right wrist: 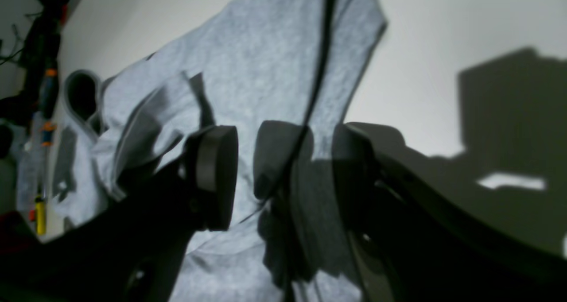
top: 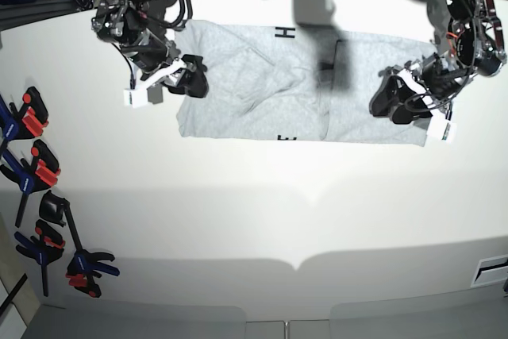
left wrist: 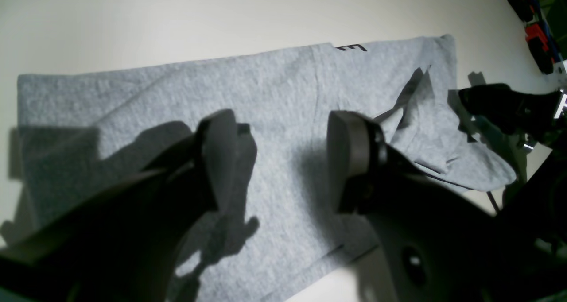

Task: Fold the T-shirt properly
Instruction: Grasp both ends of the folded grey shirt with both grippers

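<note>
The light grey T-shirt [top: 262,85] lies flat as a long band across the far part of the white table [top: 254,212]. Black letters show at its far edge [top: 284,32] and near edge [top: 287,139]. My left gripper [top: 390,102] hovers over the shirt's right end, open with nothing between its fingers; in the left wrist view the gripper [left wrist: 283,160] stands over plain grey cloth [left wrist: 177,94]. My right gripper [top: 193,78] is over the left end, also open and empty. Below the gripper [right wrist: 283,173] in the right wrist view lie the shirt [right wrist: 266,63] and its neck opening [right wrist: 82,94].
Several black, red and blue clamps [top: 36,172] lie along the table's left edge. Some of these clamps [left wrist: 536,40] also show in the left wrist view. A black cable [right wrist: 323,49] crosses the right wrist view. A rumpled sleeve [left wrist: 443,147] lies by the right arm.
</note>
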`<state>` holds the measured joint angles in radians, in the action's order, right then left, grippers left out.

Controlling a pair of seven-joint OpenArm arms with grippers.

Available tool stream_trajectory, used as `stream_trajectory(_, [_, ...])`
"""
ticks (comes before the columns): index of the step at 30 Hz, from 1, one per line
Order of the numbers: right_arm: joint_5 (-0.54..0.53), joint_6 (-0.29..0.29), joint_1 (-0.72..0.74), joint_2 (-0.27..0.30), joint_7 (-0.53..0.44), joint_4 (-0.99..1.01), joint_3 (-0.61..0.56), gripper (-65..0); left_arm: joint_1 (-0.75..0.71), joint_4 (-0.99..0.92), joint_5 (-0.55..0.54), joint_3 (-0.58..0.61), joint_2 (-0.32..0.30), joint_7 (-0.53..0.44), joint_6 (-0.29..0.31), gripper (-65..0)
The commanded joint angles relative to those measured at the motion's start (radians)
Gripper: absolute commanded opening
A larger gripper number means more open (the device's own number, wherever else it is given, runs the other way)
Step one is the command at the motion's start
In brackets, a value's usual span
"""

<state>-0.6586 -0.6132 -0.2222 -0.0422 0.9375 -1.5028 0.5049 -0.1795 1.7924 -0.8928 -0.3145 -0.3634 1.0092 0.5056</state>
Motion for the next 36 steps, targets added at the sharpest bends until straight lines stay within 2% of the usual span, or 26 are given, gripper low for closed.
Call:
stream_trajectory(1, [-0.013,-0.030,-0.004,-0.012,0.021,-0.004,-0.003,-32.1,0.010,0.018,-0.024,-0.006,-0.014,-0.023,0.007,-34.2])
stream_trajectory(5, [-0.029,-0.043,0.025,-0.042,0.056,-0.004,-0.004,-32.1,0.011,0.018,-0.024,-0.006,-0.014,-0.023,0.007,-34.2])
stream_trajectory(9, [-0.027,-0.042,0.063,-0.047,0.072,-0.004,-0.018,-32.1,0.010,0.018,-0.024,-0.006,-0.014,-0.023,0.007,-34.2])
stream_trajectory(15, [-0.025,-0.042,0.123,-0.047,0.073,-0.004,-0.021,-36.7,0.010,0.018,-0.024,-0.006,-0.014,-0.006,0.007,-34.2])
stream_trajectory(17, [-0.024,-0.042,0.136,-0.047,0.073,-0.004,-0.021,-41.9,0.002,0.018,-0.024,-0.006,-0.014,-0.013,0.007,-34.2])
stream_trajectory(18, [-0.017,-0.042,0.141,-0.047,0.073,-0.004,-0.021,-46.7,-0.005,0.018,-0.024,-0.006,-0.014,-0.017,0.007,-34.2])
stream_trajectory(20, [0.015,-0.042,0.153,-0.046,0.072,-0.004,-0.021,-61.2,-0.018,0.018,-0.024,-0.006,-0.014,-0.022,0.007,-34.2])
stream_trajectory(21, [0.037,-0.042,0.159,-0.043,0.072,-0.004,-0.020,-65.0,-0.023,0.018,-0.024,-0.006,-0.014,-0.033,0.007,-34.2])
stream_trajectory(22, [0.061,-0.042,0.165,-0.040,0.070,-0.004,-0.020,-65.0,-0.024,0.018,-0.024,-0.006,-0.014,-0.038,0.007,-34.2])
stream_trajectory(26, [0.120,-0.038,0.184,0.015,0.051,-0.005,-0.020,-65.0,-0.023,0.018,-0.024,-0.006,-0.014,-0.038,0.007,-34.2])
stream_trajectory(31, [0.139,0.007,0.216,0.111,0.057,-0.005,-0.004,-65.0,-0.023,0.018,-0.024,-0.006,-0.012,-0.043,0.007,-34.2])
stream_trajectory(36, [0.139,0.011,0.274,0.183,0.104,-0.006,0.074,-65.0,-0.023,0.018,-0.023,-0.003,0.061,-0.063,0.011,-34.2])
